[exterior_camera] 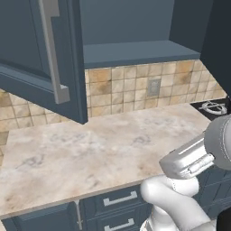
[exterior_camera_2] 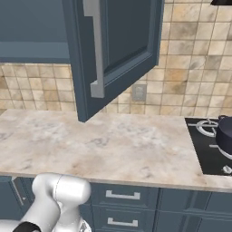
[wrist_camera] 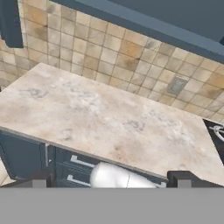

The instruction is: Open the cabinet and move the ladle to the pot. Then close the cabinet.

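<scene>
The cabinet point(exterior_camera: 135, 53) hangs over the counter with its doors swung open; the left door point(exterior_camera: 36, 58) shows its long silver bar handle point(exterior_camera: 53, 49). From the right side, one open door point(exterior_camera_2: 118, 45) juts out over the counter. The cabinet's lower shelf looks bare, and the ladle is out of view. At the far right, the dark pot point(exterior_camera_2: 225, 136) sits on the stove. My gripper point(wrist_camera: 111, 180) is open, its two dark fingertips point(wrist_camera: 39, 179) spread wide, held well back from the counter and looking down over it.
A beige marble counter point(exterior_camera: 90, 149) runs under the cabinet, with a tiled backsplash and a wall outlet point(exterior_camera: 154, 87) behind it. A black stove point(exterior_camera_2: 208, 147) adjoins the counter on the right. Drawers with horizontal handles point(exterior_camera_2: 122, 195) line the front below.
</scene>
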Motion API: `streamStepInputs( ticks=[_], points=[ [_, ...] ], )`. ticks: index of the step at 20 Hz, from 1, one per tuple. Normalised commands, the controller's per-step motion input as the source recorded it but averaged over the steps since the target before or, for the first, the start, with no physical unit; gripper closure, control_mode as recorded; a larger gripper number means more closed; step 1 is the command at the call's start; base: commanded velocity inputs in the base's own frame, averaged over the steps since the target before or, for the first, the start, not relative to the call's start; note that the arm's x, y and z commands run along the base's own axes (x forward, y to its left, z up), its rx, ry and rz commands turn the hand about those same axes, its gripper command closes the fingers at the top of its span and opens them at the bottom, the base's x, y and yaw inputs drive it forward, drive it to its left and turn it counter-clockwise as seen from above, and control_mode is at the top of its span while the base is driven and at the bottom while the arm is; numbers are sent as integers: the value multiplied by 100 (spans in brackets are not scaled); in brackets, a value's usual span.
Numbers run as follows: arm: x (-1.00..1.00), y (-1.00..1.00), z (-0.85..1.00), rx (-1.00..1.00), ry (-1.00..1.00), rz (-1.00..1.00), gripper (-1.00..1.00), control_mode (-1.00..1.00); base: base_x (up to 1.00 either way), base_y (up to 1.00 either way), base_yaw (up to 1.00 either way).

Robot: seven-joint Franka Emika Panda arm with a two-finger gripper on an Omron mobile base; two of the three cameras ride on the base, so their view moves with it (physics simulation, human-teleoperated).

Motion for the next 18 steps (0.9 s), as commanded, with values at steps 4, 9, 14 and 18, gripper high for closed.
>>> streamStepInputs(
  ticks=[4, 9, 14, 18],
  points=[
    [-2, 96, 2, 0, -8, 0, -100, -100, 0, 0, 0],
    [0, 100, 0, 0, -14, 0, -100, -100, 0, 0, 0],
    [0, 87, 0, 0, -33, 0, -100, -100, 0, 0, 0],
    [39, 71, 0, 0, -37, 0, -100, -100, 0, 0, 0]
  ],
)
